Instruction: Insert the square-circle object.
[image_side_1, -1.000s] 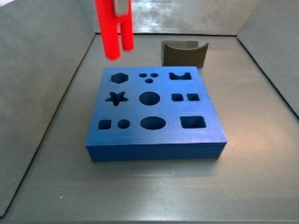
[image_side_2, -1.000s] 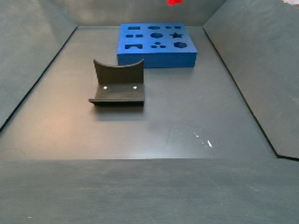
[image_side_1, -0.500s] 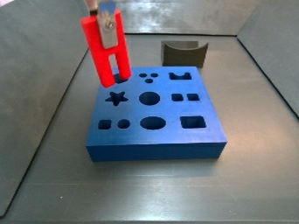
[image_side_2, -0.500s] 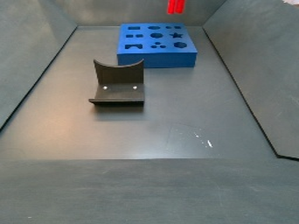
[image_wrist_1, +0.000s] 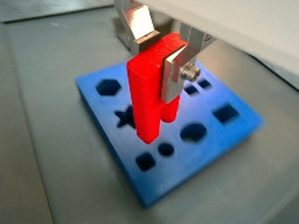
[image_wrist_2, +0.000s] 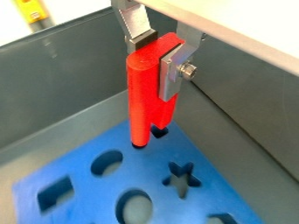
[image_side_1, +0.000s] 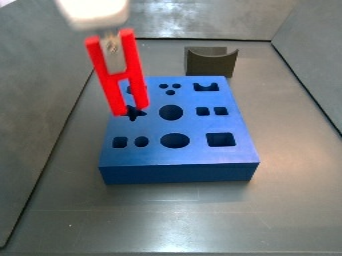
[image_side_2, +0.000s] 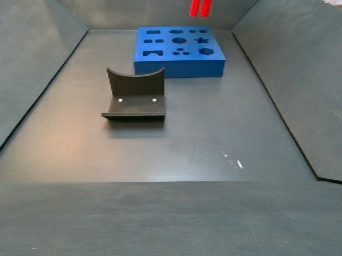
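Observation:
My gripper (image_side_1: 118, 42) is shut on the square-circle object (image_side_1: 114, 75), a bright red piece with two long pegs pointing down. It hangs upright over the front left part of the blue block (image_side_1: 178, 135), its tips well above the top near the square and round holes. Both wrist views show the silver fingers (image_wrist_1: 177, 72) (image_wrist_2: 173, 66) clamping the joined end of the red piece (image_wrist_1: 149, 96) (image_wrist_2: 142, 96) above the block (image_wrist_1: 107, 140) (image_wrist_2: 82, 179). In a side view only the piece's lower part (image_side_2: 201, 8) shows, above the block (image_side_2: 181, 52).
The fixture, dark with a curved notch, stands on the floor behind the block (image_side_1: 210, 60) and apart from it in a side view (image_side_2: 134, 95). Grey walls enclose the floor (image_side_2: 201, 150). The block has several shaped holes.
The gripper has come down with the red piece and shifted slightly over the block; the pegs' tips are still well above the block's top.

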